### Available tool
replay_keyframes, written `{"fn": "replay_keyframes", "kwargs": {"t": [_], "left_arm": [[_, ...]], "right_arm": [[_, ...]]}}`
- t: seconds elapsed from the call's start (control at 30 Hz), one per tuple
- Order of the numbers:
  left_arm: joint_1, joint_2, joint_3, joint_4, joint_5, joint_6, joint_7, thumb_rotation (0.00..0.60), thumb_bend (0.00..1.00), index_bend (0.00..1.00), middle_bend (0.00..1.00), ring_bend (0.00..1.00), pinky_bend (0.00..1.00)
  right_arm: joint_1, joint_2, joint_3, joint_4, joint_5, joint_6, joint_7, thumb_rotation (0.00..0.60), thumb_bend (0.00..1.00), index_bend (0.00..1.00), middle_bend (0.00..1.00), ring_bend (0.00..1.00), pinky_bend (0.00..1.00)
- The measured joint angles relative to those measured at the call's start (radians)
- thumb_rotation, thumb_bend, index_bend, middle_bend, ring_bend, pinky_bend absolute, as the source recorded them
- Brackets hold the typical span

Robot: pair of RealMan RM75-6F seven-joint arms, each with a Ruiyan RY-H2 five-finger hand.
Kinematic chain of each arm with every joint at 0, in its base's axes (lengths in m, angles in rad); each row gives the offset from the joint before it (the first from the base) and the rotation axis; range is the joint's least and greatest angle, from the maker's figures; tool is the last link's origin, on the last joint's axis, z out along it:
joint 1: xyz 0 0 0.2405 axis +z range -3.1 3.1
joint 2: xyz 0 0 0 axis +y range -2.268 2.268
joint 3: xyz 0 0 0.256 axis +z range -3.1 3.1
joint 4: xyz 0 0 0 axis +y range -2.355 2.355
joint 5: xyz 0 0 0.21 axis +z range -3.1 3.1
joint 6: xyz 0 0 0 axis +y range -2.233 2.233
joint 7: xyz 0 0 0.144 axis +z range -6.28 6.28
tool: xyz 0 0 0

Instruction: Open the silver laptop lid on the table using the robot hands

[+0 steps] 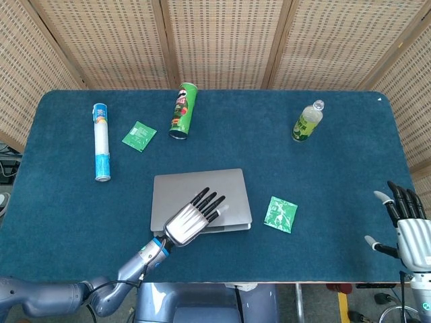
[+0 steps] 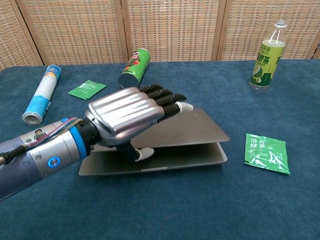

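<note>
The silver laptop (image 1: 195, 188) lies in the middle of the blue table, and its lid (image 2: 200, 130) stands raised a small gap above the base. My left hand (image 1: 195, 217) lifts the lid's front edge. In the chest view the left hand (image 2: 127, 114) has its fingers stretched out above the lid and its thumb tucked under the edge, between lid and base. My right hand (image 1: 407, 229) hangs beyond the table's front right corner with fingers spread, holding nothing.
A green chip can (image 1: 183, 111) lies behind the laptop and a blue-white tube (image 1: 101, 141) at the far left. A green tea bottle (image 1: 307, 121) stands at the back right. One green packet (image 1: 281, 214) lies right of the laptop, another packet (image 1: 139, 136) near the can.
</note>
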Motion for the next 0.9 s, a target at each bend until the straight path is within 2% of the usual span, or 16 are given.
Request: {"fn": "replay_keyframes", "kwargs": {"t": [0.2, 0.4, 0.5, 0.57, 0.73, 0.9], "left_arm": [[-0.007, -0.009, -0.068, -0.002, -0.071, 0.040, 0.021, 0.600, 0.34, 0.00, 0.00, 0.00, 0.00], [-0.018, -0.026, -0.110, 0.002, -0.147, 0.052, 0.012, 0.600, 0.34, 0.00, 0.00, 0.00, 0.00], [-0.026, -0.033, -0.119, 0.008, -0.173, 0.051, 0.016, 0.600, 0.34, 0.00, 0.00, 0.00, 0.00], [-0.035, -0.039, -0.124, 0.012, -0.190, 0.051, 0.017, 0.600, 0.34, 0.00, 0.00, 0.00, 0.00], [-0.049, -0.043, -0.123, 0.016, -0.205, 0.059, 0.016, 0.600, 0.34, 0.00, 0.00, 0.00, 0.00], [-0.059, -0.029, -0.124, 0.012, -0.223, 0.062, -0.002, 0.600, 0.34, 0.00, 0.00, 0.00, 0.00]], "right_arm": [[0.030, 0.000, -0.021, 0.014, -0.041, -0.046, -0.042, 0.600, 0.00, 0.21, 0.02, 0.00, 0.00], [0.078, -0.008, -0.047, 0.034, -0.116, -0.100, -0.053, 0.600, 0.03, 0.27, 0.11, 0.00, 0.01], [0.115, -0.015, -0.060, 0.047, -0.156, -0.144, -0.051, 0.600, 0.21, 0.29, 0.15, 0.03, 0.05], [0.143, -0.020, -0.070, 0.054, -0.177, -0.184, -0.038, 0.600, 0.39, 0.30, 0.16, 0.06, 0.07], [0.247, -0.040, -0.108, 0.061, -0.228, -0.332, 0.060, 0.600, 0.55, 0.28, 0.17, 0.07, 0.09], [0.357, -0.107, -0.108, 0.068, -0.222, -0.489, 0.090, 0.600, 0.63, 0.26, 0.16, 0.08, 0.13]]}}
